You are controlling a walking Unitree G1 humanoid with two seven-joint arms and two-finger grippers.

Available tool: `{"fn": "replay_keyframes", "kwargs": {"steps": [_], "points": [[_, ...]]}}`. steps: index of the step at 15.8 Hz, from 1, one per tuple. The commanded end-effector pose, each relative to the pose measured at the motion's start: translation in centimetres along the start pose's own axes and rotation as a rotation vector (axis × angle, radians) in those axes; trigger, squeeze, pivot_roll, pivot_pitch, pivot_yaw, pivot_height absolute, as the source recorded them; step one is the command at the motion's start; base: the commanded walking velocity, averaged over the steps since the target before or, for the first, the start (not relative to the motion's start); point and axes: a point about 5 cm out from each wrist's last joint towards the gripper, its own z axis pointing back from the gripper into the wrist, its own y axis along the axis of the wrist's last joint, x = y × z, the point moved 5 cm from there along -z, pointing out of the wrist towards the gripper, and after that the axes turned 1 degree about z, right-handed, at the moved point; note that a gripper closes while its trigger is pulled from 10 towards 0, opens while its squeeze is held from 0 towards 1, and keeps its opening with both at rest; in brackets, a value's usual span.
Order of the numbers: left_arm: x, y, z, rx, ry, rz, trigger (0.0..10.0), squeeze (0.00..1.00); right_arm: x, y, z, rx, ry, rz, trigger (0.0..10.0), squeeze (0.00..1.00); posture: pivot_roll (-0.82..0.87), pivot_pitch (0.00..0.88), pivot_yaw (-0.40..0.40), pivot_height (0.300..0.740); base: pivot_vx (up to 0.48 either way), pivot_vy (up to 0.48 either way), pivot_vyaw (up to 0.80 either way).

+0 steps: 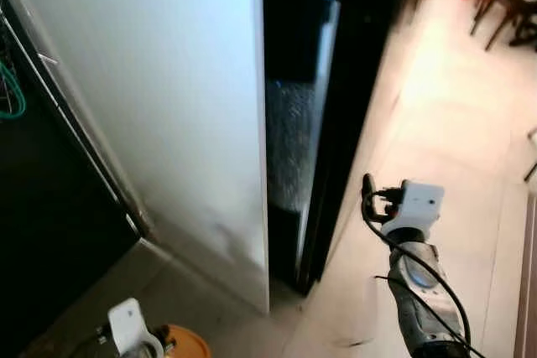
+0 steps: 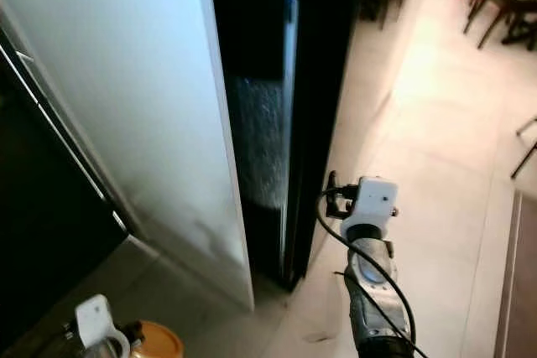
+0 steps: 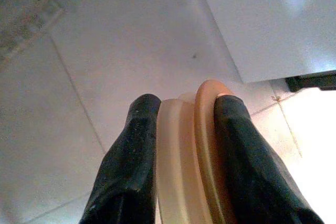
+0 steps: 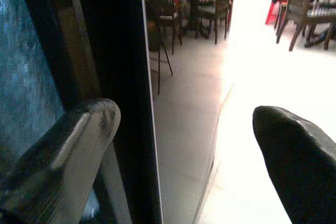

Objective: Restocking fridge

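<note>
The left gripper [image 3: 181,129] is clamping a round cream container with an orange lid [image 3: 191,150]; the right gripper [image 4: 184,145] is gaping empty beside the tall black fridge door [image 1: 336,115].

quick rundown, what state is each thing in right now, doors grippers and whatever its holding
white fridge side panel: fixed in place
black fridge door: ajar, edge toward the robot
left gripper: shut on the orange-lidded container
orange-lidded container: held on edge between the fingers, above the floor
right gripper: open, beside the black door's edge, holding nothing
</note>
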Motion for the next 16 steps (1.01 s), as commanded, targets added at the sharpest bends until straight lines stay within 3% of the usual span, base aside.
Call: {"fn": "replay_keyframes", "kwargs": {"steps": [1, 4, 9, 16], "points": [[-1.2, 0.3, 0.0, 0.005, 0.028, -0.022, 10.0, 0.0, -1.2, 0.2, -0.2, 0.003, 0.028, -0.012, 10.0, 0.0, -0.16, 0.0, 0.022, 0.74, 0.334, 0.0, 0.0], [-1.4, 0.9, 0.0, 0.018, 0.032, -0.027, 10.0, 0.0, -2.2, 0.4, -0.3, 0.009, 0.048, -0.024, 10.0, 0.0, -0.16, 0.0, 0.023, 0.74, 0.102, 0.0, 0.0], [-1.5, 1.2, 0.0, 0.019, 0.031, -0.038, 10.0, 0.0, -2.2, -0.4, 0.0, -0.008, 0.058, -0.007, 10.0, 0.0, -0.17, 0.0, 0.033, 0.74, 0.0, 0.0, 0.0], [-1.6, 1.3, 0.0, 0.018, 0.038, -0.052, 10.0, 0.0, -1.9, 1.6, -1.7, 0.055, 0.016, 0.036, 10.0, 0.0, -0.16, 0.0, 0.035, 0.74, 0.0, 0.0, 0.0]]}}
